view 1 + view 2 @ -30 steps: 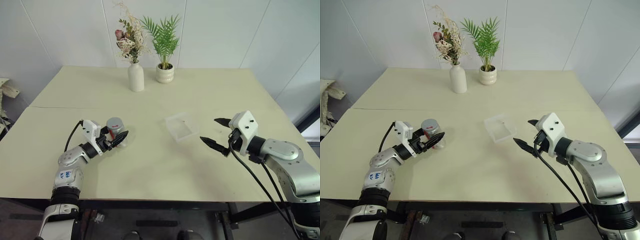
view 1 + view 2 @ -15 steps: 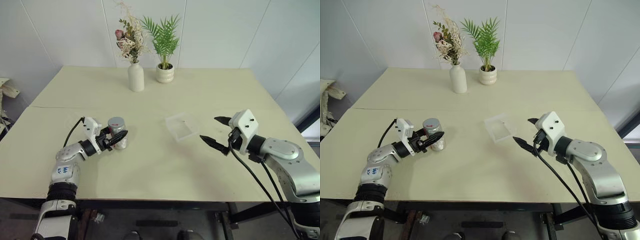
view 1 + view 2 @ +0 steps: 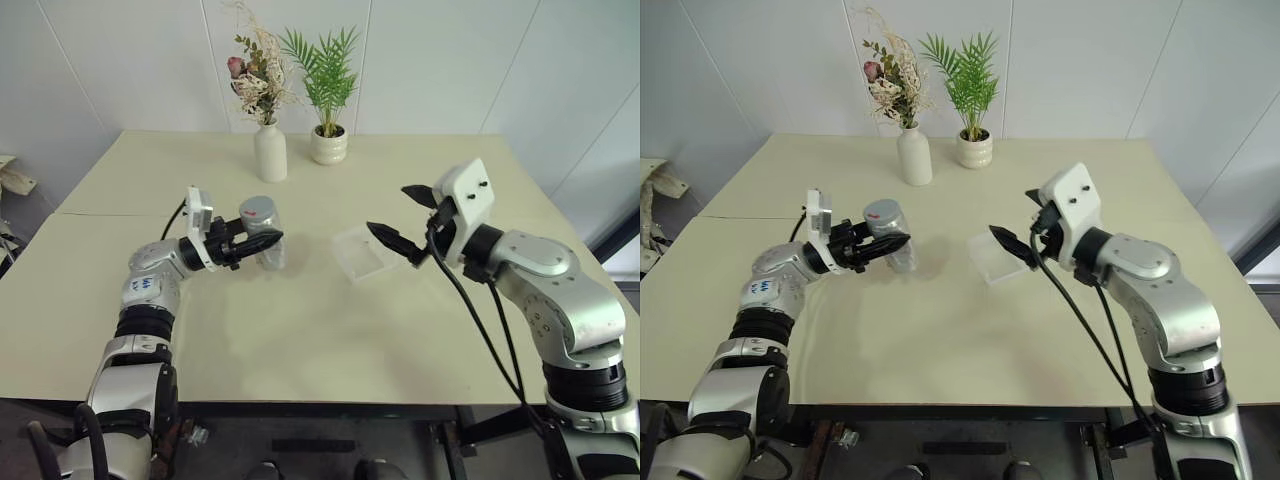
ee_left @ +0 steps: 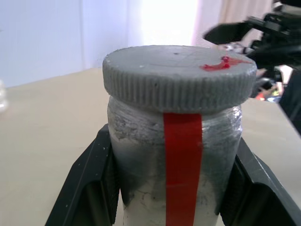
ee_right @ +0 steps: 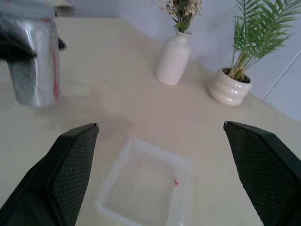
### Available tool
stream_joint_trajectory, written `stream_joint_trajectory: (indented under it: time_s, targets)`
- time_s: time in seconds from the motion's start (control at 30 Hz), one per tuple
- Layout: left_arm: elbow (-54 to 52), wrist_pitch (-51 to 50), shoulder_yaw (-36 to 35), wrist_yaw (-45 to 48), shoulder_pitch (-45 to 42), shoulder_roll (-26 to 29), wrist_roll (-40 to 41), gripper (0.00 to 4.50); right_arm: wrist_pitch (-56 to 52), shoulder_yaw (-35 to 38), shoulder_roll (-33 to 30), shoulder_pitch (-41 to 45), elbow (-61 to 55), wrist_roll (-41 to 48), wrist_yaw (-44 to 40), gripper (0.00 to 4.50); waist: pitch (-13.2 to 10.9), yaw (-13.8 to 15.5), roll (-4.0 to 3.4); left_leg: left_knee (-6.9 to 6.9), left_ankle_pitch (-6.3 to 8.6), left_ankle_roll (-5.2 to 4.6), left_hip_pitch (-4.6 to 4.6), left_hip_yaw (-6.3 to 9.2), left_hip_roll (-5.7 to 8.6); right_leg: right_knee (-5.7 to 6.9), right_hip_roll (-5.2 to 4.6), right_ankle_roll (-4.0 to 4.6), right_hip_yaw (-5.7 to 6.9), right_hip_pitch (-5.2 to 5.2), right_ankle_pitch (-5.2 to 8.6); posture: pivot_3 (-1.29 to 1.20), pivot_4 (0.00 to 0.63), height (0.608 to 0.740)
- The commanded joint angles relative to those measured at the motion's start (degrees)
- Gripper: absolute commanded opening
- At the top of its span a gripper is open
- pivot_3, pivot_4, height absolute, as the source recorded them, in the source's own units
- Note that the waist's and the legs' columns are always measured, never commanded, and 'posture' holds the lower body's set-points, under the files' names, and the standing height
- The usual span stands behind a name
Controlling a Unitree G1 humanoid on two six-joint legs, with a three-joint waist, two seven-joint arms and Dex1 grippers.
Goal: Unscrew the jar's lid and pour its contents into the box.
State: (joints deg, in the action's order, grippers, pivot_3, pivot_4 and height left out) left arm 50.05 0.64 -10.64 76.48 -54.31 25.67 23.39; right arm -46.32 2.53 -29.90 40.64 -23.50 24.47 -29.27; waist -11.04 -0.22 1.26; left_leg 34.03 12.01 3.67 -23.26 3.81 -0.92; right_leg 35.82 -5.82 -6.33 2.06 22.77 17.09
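While the left gripper [image 3: 262, 242] clamps the jar [image 3: 264, 236] above the table [image 3: 300, 330], lid [image 4: 178, 70] on | right gripper [image 3: 400, 222] gapes over the box [image 3: 361, 252] | advice: centre the spread fingers round the lid rim, close squarely, twist without tilting the jar.

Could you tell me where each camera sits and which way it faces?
Head views: look forward and down over the table, both arms showing.
Left wrist view: looks along the left gripper, shut on the jar with its lid.
Right wrist view: looks between the open right gripper fingers at the box.
Shared: jar, box.
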Motion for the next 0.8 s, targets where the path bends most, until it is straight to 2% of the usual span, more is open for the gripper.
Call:
stream_joint_trajectory:
  time_s: [0.03, 0.37, 0.8]
  targets:
    - [3.7, 4.3, 0.7, 4.7, -5.3, -1.5, -0.7, 2.18, -6.2, -1.2, 4.3, 4.4, -3.9, 2.5, 4.8, 4.5, 0.0, 0.1, 0.01, 0.0, 0.0, 0.0, -0.02, 0.0, 0.0, 0.0, 0.0, 0.0, 0.0, 0.01, 0.0, 0.0, 0.15, 0.74]
    - [12.9, 10.8, 1.3, 10.1, -11.6, -5.5, -3.7, 2.18, -9.2, -3.5, 10.5, 9.4, -2.6, 2.8, 7.7, 4.5, 0.0, -0.1, 0.01, 0.01, 0.02, -0.03, -0.04, 0.0, 0.0, 0.04, 0.0, -0.01, 0.0, 0.04, 0.01, 0.0, 0.15, 0.74]
    - [17.2, 14.0, 1.3, 10.1, -14.8, -9.0, -6.3, 2.18, -10.9, -5.4, 15.7, 11.8, -2.2, 2.6, 9.9, 4.5, 0.0, -0.1, 0.0, 0.01, 0.02, -0.03, -0.04, 0.0, -0.02, 0.12, 0.03, -0.02, -0.01, 0.1, 0.01, 0.0, 0.15, 0.74]
